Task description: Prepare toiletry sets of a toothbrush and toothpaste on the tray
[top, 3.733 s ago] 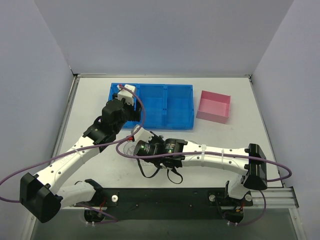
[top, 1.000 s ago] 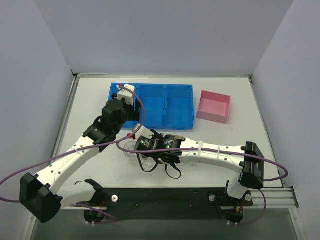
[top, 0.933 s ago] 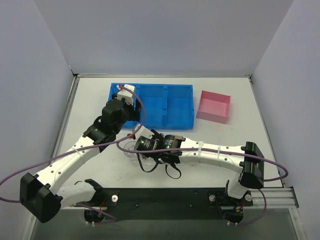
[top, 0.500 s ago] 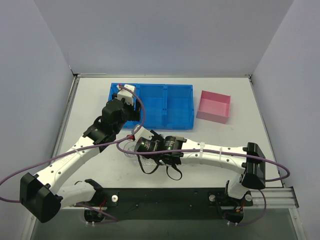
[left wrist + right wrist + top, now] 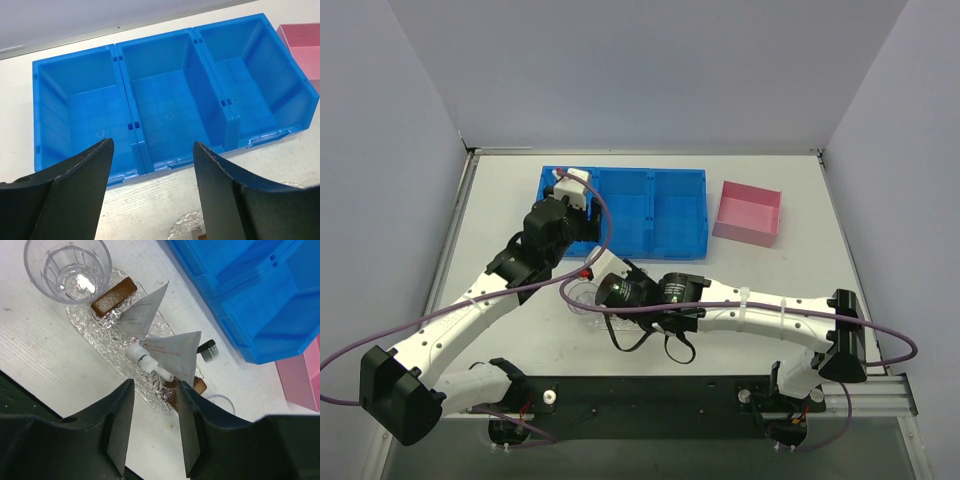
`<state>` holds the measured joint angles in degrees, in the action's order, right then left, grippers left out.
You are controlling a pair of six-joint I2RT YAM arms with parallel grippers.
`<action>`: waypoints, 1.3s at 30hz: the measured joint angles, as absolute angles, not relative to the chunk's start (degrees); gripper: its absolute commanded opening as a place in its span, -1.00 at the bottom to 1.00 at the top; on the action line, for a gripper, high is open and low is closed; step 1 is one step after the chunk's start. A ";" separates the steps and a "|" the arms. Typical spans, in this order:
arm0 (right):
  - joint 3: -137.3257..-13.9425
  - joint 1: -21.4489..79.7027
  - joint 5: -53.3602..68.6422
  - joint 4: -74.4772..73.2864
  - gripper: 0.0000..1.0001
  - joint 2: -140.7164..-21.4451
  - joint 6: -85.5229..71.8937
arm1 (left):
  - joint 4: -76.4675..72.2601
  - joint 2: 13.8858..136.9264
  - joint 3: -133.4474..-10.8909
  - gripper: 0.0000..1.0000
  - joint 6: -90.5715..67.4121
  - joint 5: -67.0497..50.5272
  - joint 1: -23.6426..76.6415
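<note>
Worktop (image 5: 500, 200) carries a blue bin (image 5: 170, 110) with three compartments, and a pink box (image 5: 748, 212) to its right. Left tool (image 5: 152, 145) hangs in front of the bin, jaws wide, holding nothing. Right tool (image 5: 155, 384) hovers over the tray (image 5: 107, 340), jaws partly apart, nothing between them. The tray lies on the worktop near the bin. Two toothpaste tubes (image 5: 172, 352) lie on it side by side. A clear glass (image 5: 67, 265) stands at one end beside a brown block (image 5: 114, 296). Black toothbrush (image 5: 209, 351): only the bristle head shows, at the tray's bin-side edge.
</note>
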<state>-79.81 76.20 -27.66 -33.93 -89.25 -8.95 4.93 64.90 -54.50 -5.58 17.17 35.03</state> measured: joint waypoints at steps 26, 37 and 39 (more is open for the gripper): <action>-60.69 35.86 -4.19 -19.00 0.12 -64.16 -17.41 | 6.68 64.86 -55.55 0.81 -14.76 5.93 20.62; -57.63 31.16 -8.82 -17.58 0.12 -48.95 -18.87 | 3.99 58.39 -53.71 0.82 -12.62 4.36 21.17; -57.01 31.16 -10.61 -17.50 0.12 -46.76 -18.28 | 2.66 55.59 -53.01 0.83 -11.94 5.10 21.39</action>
<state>-57.01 31.16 -10.61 -17.50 -46.76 -18.28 2.66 55.59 -53.01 -11.94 5.10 21.39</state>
